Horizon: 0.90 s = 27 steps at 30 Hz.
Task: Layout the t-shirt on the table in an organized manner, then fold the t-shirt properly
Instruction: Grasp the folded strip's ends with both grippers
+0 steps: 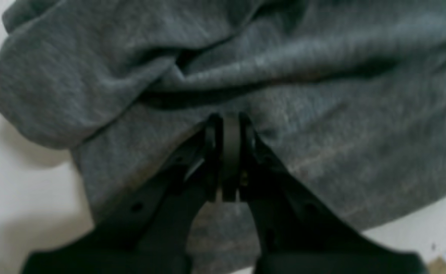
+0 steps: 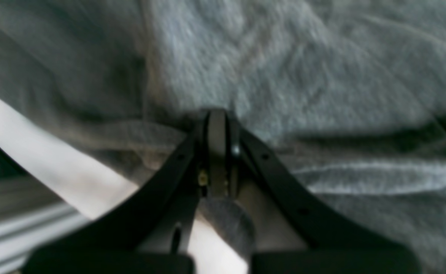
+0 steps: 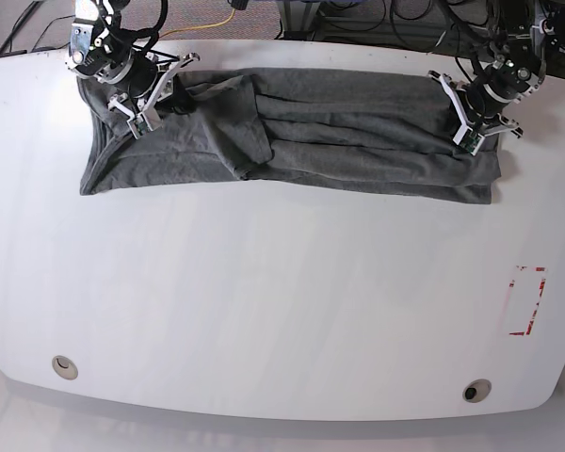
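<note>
Both pincers sit clamped on cloth at the far edge of the table. Close up, the left pincer (image 1: 230,152) has its black jaws pressed together on a ridge of the heather-grey soft knit t-shirt (image 1: 283,76), and the right pincer (image 2: 217,152) is likewise pinched tight on a fold of the same fabric, with a small tongue of grey cloth showing under its jaws.

Nearest in the base view, the glossy white table (image 3: 282,311) lies bare apart from two round cable holes (image 3: 64,365) and a red tape rectangle (image 3: 527,301) at one side. Beyond that open stretch the t-shirt lies as a long, bunched band along the far edge, with the left pincer at that view's right end and the right pincer at its left end.

The risks, as I judge them: each grip seems to take a bunched ridge, not a clean hem or corner, so lifting may drag several layers together and leave the shirt twisted instead of spread. Soft knit can also slip out of a shallow pinch under tension. Pulling the ends apart unevenly could skew the garment or haul it off the far edge, where it already lies close.
</note>
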Tool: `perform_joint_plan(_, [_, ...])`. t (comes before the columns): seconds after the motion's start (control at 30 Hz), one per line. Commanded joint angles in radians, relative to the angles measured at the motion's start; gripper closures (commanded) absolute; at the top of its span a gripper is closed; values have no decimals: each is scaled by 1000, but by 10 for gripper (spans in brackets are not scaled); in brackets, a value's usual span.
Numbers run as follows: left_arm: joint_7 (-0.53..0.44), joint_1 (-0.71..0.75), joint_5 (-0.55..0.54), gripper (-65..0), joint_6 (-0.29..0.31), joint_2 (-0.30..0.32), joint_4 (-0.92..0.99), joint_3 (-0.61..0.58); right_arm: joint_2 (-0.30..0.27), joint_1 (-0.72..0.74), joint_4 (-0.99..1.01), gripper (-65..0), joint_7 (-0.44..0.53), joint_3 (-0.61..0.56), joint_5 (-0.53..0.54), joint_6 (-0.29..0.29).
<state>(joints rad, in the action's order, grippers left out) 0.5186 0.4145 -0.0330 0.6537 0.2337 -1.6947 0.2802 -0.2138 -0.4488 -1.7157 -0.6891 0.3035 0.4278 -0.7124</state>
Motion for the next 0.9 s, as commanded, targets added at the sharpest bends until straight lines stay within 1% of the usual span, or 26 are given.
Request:
perform_joint_plan(0.0, [41,-27,23,0,5,5,38,-14,-29,31,62,-2,6,3,-30,14])
perform_joint_plan(0.07, [41,-42,23,0,5,5,54,-17,-51,54,110,-2,22,3,-34,14])
perform_joint_plan(0.2, [41,-84,23,0,5,3,78,-26,-69,92,185,-2,50,3,-34,14])
perform_joint_plan(0.27, [41,-110,23,0,5,3,94,-43,-88,109,205,-2,61,3,-36,14])
perform_joint_plan(0.37, [45,-142,23,0,5,3,106,-77,-111,133,234,-2,64,3,-34,14])
perform_joint_plan(0.5, [45,-147,23,0,5,3,92,-100,-121,161,266,-2,64,3,-34,14])
perform_joint_plan(0.57, [45,-147,23,0,5,3,77,-105,-140,176,276,-2,64,1,-34,14])
perform_joint_plan(0.77, [48,-147,23,0,5,5,11,-106,-146,187,274,-2,62,1,-33,14])
perform_joint_plan(0.87, [71,-147,23,0,5,8,-34,-103,-146,189,274,-2,62,1,-33,14])
